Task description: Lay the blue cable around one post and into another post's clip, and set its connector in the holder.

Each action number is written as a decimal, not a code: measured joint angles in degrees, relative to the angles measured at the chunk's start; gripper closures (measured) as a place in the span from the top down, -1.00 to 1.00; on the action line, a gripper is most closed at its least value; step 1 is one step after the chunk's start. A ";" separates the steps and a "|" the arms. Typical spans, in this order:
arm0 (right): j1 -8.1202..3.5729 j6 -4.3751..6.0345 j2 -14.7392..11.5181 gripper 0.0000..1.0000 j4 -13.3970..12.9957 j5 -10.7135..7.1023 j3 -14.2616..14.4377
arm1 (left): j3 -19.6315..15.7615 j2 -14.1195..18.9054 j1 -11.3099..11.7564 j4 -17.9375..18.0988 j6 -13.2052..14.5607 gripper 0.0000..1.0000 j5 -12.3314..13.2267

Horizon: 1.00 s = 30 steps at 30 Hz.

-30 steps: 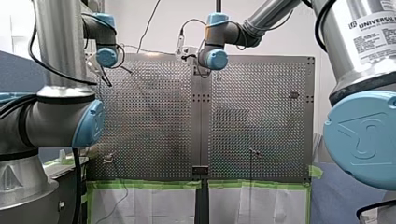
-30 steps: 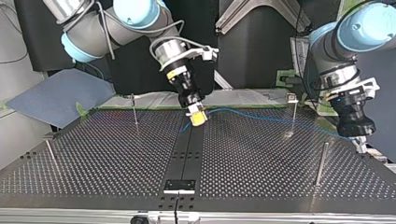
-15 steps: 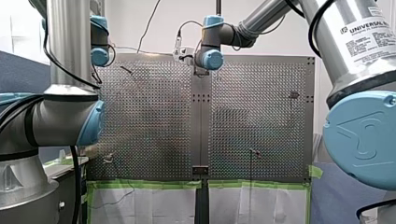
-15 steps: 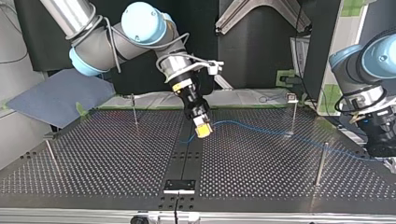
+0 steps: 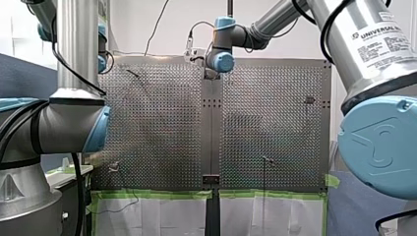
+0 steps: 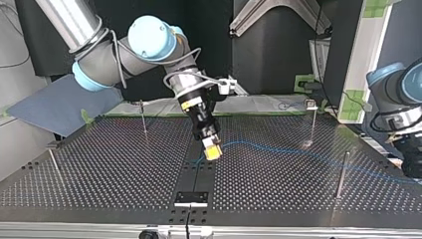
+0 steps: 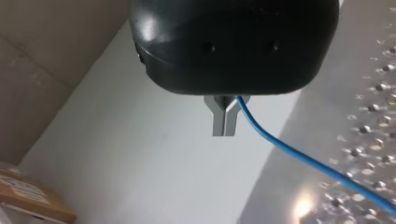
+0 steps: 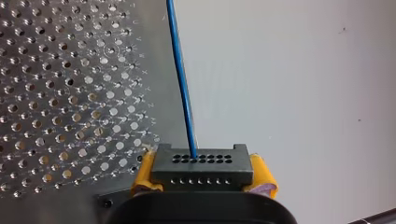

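My right gripper (image 6: 212,151) hangs tilted over the table's dark middle strip, its yellow pads shut on the black connector (image 8: 202,165). The blue cable (image 8: 180,79) leaves the connector's face. In the top view the blue cable (image 6: 298,152) runs low over the table to that view's right edge, passing between a clip-topped post (image 6: 312,119) and a plain post (image 6: 342,173). There my left arm (image 6: 398,99) stands, its gripper partly cut off. My left gripper (image 7: 224,122) has its metal fingers shut on the cable (image 7: 289,150). The holder (image 6: 191,197) sits at the near edge.
Two more thin posts (image 6: 143,117) (image 6: 53,165) stand on the top view's left half of the perforated table (image 6: 109,169). In the front view my right arm's wrist (image 5: 219,55) is over the table's far edge, and green tape (image 5: 152,194) lines the near edge.
My right gripper has carried the connector lower and nearer the holder. My left arm has drawn further to the top view's right, pulling the cable out along the table.
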 joint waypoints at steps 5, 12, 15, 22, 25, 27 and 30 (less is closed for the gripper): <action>-0.27 0.03 0.41 -1.00 -0.06 0.10 -0.43 | 0.66 -1.47 -0.44 0.08 -0.03 -1.00 1.90; -0.95 0.04 1.38 -1.00 -0.42 0.17 -0.78 | 0.81 -3.46 -1.68 0.19 0.08 -1.00 3.16; -1.10 0.04 2.26 -1.00 -0.31 0.15 -1.46 | 0.91 -3.76 -1.96 0.42 0.02 -1.00 3.28; -1.17 0.04 4.66 -1.00 0.03 0.11 -3.47 | 1.81 -5.82 -2.52 0.30 0.13 -1.00 3.46; -1.20 0.04 5.38 -1.00 0.11 0.12 -4.16 | 2.01 -6.67 -2.86 0.35 0.18 -1.00 3.87; -1.31 0.04 5.73 -1.00 0.11 0.12 -4.59 | 2.34 -7.24 -3.06 0.44 0.16 -1.00 4.02; -1.48 0.03 6.14 -1.00 0.22 0.14 -5.30 | 2.96 -8.47 -3.41 0.00 0.48 -1.00 4.26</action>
